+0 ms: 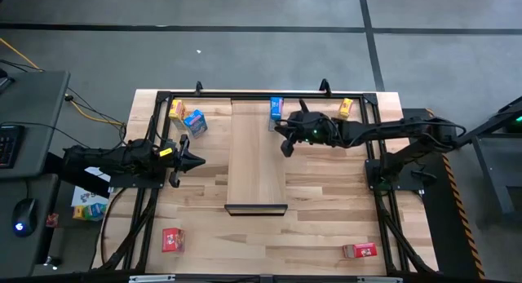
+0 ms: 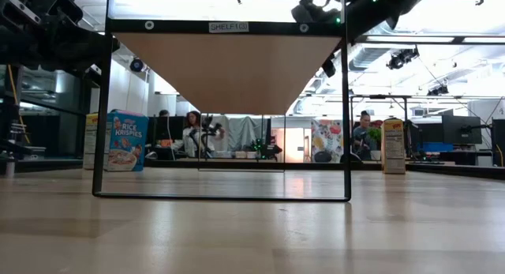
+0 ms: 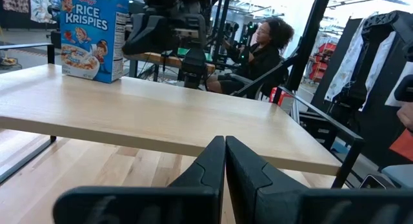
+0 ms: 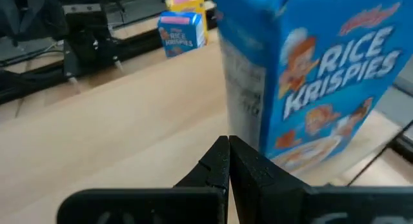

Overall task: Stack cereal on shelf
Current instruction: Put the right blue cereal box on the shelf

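Note:
The shelf (image 1: 255, 156) is a pale plank raised on a black frame, with its dark lip (image 1: 255, 208) at the near end. A blue cereal box (image 1: 276, 108) stands upright on the shelf's far right corner; it also shows in the right wrist view (image 4: 310, 75) and the left wrist view (image 3: 90, 33). My right gripper (image 1: 285, 148) is shut and empty above the shelf, just near of that box (image 4: 228, 153). My left gripper (image 1: 200, 161) is shut and empty left of the shelf, pointing at its long edge (image 3: 224, 153).
A yellow box (image 1: 177, 110) and a blue box (image 1: 195, 121) stand on the table at the far left. Another yellow box (image 1: 346, 108) stands at the far right. Red boxes lie near left (image 1: 172, 239) and near right (image 1: 360, 250). People sit beyond the table (image 3: 268, 43).

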Controlling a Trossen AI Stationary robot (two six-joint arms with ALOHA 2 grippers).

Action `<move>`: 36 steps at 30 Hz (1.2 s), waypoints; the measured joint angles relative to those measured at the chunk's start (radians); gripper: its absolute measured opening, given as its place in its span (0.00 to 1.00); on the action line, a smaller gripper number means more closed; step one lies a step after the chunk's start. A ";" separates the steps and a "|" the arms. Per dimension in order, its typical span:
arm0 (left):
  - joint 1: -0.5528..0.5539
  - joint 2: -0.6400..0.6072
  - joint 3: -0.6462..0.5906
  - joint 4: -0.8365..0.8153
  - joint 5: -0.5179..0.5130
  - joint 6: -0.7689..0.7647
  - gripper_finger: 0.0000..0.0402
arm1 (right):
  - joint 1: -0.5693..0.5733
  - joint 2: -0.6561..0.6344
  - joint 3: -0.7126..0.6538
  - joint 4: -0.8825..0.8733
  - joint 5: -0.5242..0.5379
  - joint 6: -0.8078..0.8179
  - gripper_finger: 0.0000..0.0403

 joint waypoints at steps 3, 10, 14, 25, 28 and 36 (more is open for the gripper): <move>0.000 0.000 0.000 0.000 0.000 0.000 0.01 | -0.007 0.000 0.000 0.014 -0.001 -0.001 0.00; 0.000 0.000 0.000 0.000 0.000 0.000 0.01 | -0.027 0.000 0.000 0.045 -0.002 -0.011 0.00; 0.000 0.000 0.000 0.000 0.000 0.000 0.01 | -0.043 0.000 0.000 0.054 -0.002 -0.022 0.00; 0.000 0.000 0.000 0.000 0.000 0.000 0.01 | -0.079 0.000 0.000 0.056 -0.011 -0.026 0.00; 0.000 0.000 0.000 0.000 0.000 0.000 0.01 | -0.086 0.000 0.000 0.060 -0.017 -0.026 0.00; 0.000 0.000 0.000 0.000 0.000 0.000 0.01 | -0.092 -0.001 0.000 0.063 -0.027 -0.026 0.00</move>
